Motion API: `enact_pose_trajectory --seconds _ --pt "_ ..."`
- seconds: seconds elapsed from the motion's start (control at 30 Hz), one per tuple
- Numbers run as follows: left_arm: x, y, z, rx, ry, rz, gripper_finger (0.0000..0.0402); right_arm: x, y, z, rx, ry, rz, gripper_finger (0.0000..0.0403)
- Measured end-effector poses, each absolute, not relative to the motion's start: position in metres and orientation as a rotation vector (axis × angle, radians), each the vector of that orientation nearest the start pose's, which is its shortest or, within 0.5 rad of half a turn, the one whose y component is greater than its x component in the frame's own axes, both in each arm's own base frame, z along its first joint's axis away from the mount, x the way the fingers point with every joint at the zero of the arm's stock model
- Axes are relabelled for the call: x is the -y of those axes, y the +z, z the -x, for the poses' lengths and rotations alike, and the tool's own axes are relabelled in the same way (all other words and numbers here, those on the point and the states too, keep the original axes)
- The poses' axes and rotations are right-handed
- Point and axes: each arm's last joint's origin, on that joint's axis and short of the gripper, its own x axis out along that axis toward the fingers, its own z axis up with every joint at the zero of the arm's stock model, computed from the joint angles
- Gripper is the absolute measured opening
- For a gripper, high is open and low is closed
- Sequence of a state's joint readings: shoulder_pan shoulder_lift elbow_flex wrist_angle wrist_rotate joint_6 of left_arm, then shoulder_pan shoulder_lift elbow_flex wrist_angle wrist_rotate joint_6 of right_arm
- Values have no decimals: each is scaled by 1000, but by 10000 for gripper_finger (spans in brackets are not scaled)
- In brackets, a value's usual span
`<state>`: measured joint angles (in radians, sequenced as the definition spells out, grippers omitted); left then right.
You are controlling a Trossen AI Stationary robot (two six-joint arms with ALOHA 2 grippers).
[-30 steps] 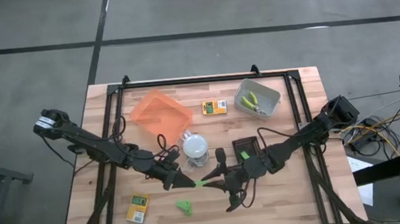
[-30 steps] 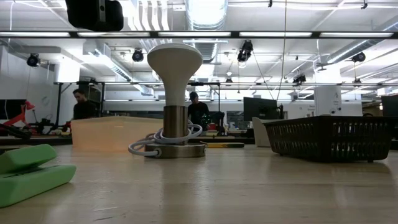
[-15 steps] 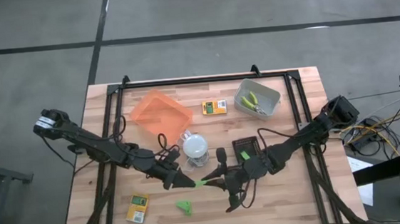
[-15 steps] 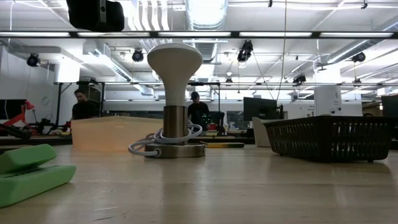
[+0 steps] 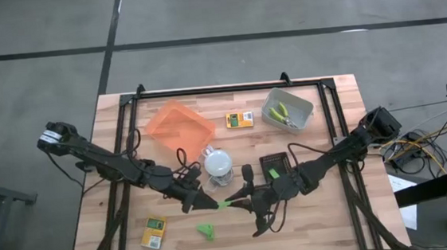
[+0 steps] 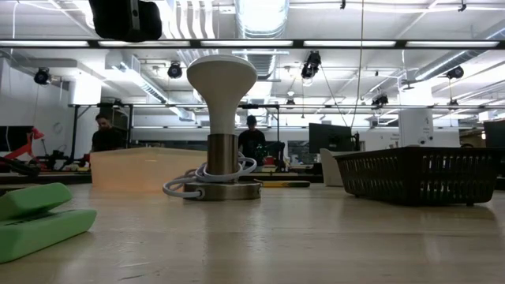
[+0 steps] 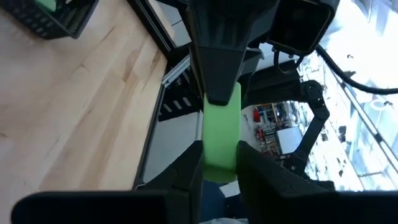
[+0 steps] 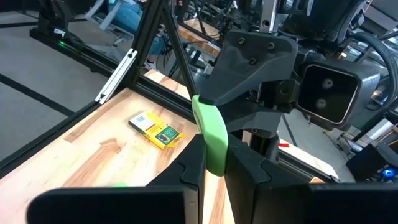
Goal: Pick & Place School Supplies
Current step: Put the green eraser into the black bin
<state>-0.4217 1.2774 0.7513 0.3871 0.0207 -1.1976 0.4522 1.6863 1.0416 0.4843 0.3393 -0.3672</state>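
A bright green stubby chunk (image 5: 223, 202) hangs in the air above the table's middle, between my two grippers. My left gripper (image 5: 208, 200) comes at it from the table's left and my right gripper (image 5: 240, 198) from the right; both are shut on it. The chunk shows between my own fingers in the left wrist view (image 7: 221, 140) and in the right wrist view (image 8: 210, 140). A second green chunk (image 5: 206, 232) lies flat on the table near the front edge, also in the low view (image 6: 39, 221). Two yellow-and-green boxes (image 5: 239, 120) (image 5: 153, 230) lie flat on the wood. My left gripper pinches the chunk's left end (image 7: 219, 171) between its two fingers (image 7: 186, 168), coming level from the table's left, along the chunk. The chunk is lifted clear of the table. My right gripper pinches the chunk's right end (image 8: 214, 163) between its two fingers (image 8: 194, 163), coming level from the table's right, along the chunk. The piece spans the gap between both grippers in the air.
A white domed lamp (image 5: 218, 163) with a coiled cord stands just behind the grippers. An orange tray (image 5: 179, 124) sits far left, a grey tray (image 5: 302, 112) with yellow-green tools far right, and a black mesh tray (image 5: 284, 161) beside the right arm. Bare wood lies along the front edge.
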Motion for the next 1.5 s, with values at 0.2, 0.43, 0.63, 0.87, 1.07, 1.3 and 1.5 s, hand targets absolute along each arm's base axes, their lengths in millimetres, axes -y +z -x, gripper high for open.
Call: enact_pose_trajectory --seconds 0.2,0.43,0.63,0.87,1.07,1.3,1.5 --pt "116 271 -257 -370 -298 1103 88 -156 251 -343 -127 138 428 34" --pt "115 271 -257 -362 -272 1106 118 -155 251 -343 -130 135 429 34" --pt "115 271 -257 -361 -267 1108 153 -155 251 -343 -129 131 428 34" --pt "114 271 -257 -362 -257 1135 178 -155 251 -343 -128 134 428 34" --pt "114 272 -257 -360 -258 1135 189 -155 251 -343 -128 137 428 34" --pt "114 272 -257 -362 -256 1147 191 -155 251 -343 -128 139 428 34" --pt "114 272 -257 -365 -253 1167 191 -155 251 -343 -128 139 428 34"
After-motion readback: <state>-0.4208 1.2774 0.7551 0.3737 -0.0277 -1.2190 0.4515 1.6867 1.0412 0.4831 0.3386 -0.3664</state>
